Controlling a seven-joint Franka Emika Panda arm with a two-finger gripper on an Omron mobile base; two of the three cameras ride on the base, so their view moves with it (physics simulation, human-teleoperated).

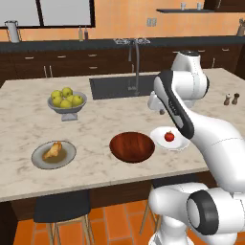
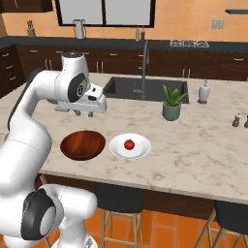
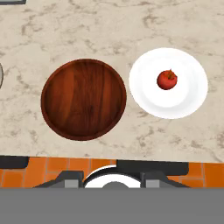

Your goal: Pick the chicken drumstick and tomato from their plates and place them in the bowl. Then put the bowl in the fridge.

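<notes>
The tomato (image 3: 167,79) lay on the white plate (image 3: 144,94) just right of the empty bowl (image 3: 83,99); the chicken drumstick (image 1: 52,150) lay on the grey plate (image 1: 38,161) left of it. I judged the tomato smooth, soft — best taken gently across its middle. My tool (image 2: 83,113) hung above the marble worktop (image 1: 28,124), holding nothing; how wide, I could not tell.

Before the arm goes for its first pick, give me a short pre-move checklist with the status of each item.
1. Bowl empty and ready to receive: ok.
2. Tomato sitting on the white plate: ok.
3. Chicken drumstick on the grey plate: ok.
4. Gripper above the counter, holding nothing: ok.
5. Jaws open wide enough for the tomato: cannot tell.
6. Fridge door open: cannot tell.
</notes>
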